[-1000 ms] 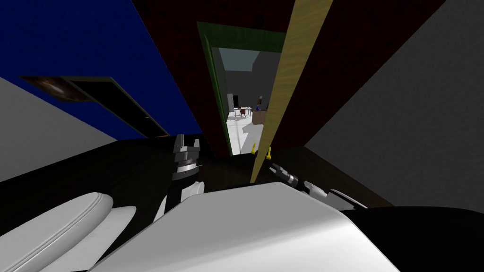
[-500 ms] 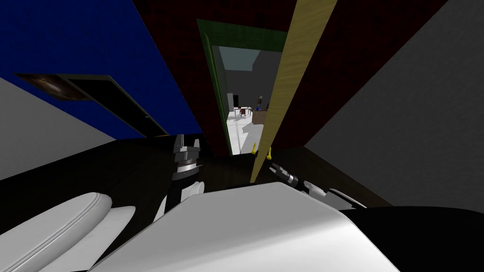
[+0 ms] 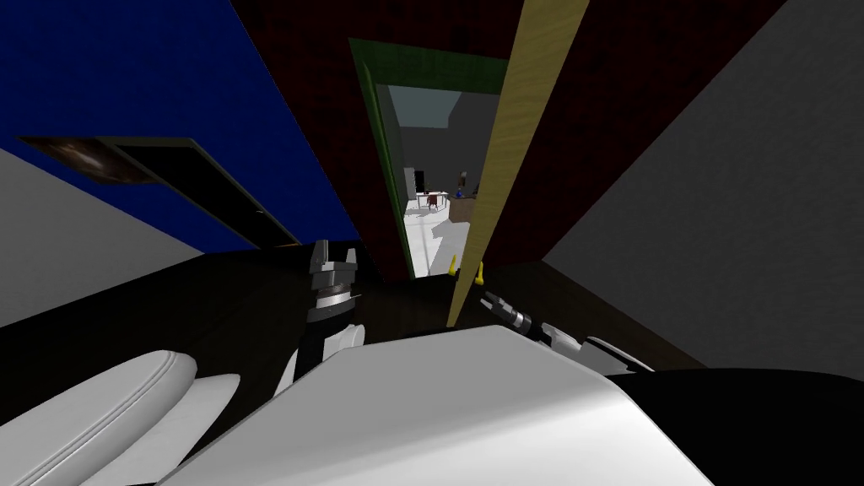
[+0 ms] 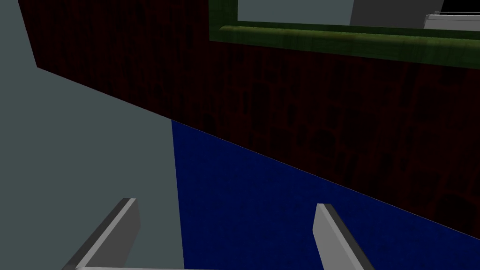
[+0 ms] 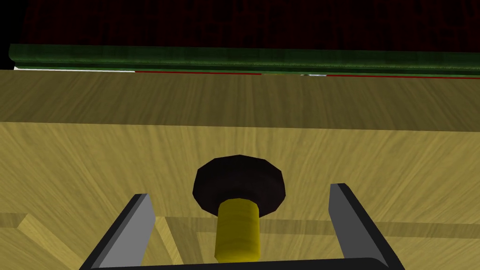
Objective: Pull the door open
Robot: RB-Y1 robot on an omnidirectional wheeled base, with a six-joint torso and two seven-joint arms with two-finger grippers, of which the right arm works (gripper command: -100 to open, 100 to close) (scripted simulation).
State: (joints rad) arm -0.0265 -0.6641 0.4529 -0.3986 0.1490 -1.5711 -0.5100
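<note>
The door [image 3: 506, 152] is yellowish wood and stands ajar, seen edge-on in the head view inside a green frame [image 3: 375, 118]. A yellow handle [image 3: 481, 272] sticks out low on its near face, and a second one [image 3: 454, 265] on the far face. My right gripper [image 3: 489, 299] is just below the near handle. In the right wrist view the yellow handle [image 5: 237, 229] on its dark round plate [image 5: 239, 180] lies between the open fingers of the right gripper [image 5: 240, 193], untouched on both sides. My left gripper [image 3: 331, 251] is held up left of the doorway, and its wrist view shows the left gripper [image 4: 227, 224] open and empty.
Dark red wall [image 3: 607, 101] flanks the doorway; a blue wall [image 3: 126, 76] runs to the left and a grey wall [image 3: 742, 211] to the right. Through the gap shows a bright room [image 3: 430, 228] with a small table. The floor [image 3: 211, 304] here is dark.
The whole head view has swayed slightly, so my head has moved a little. Both arms and the door keep the same places relative to each other.
</note>
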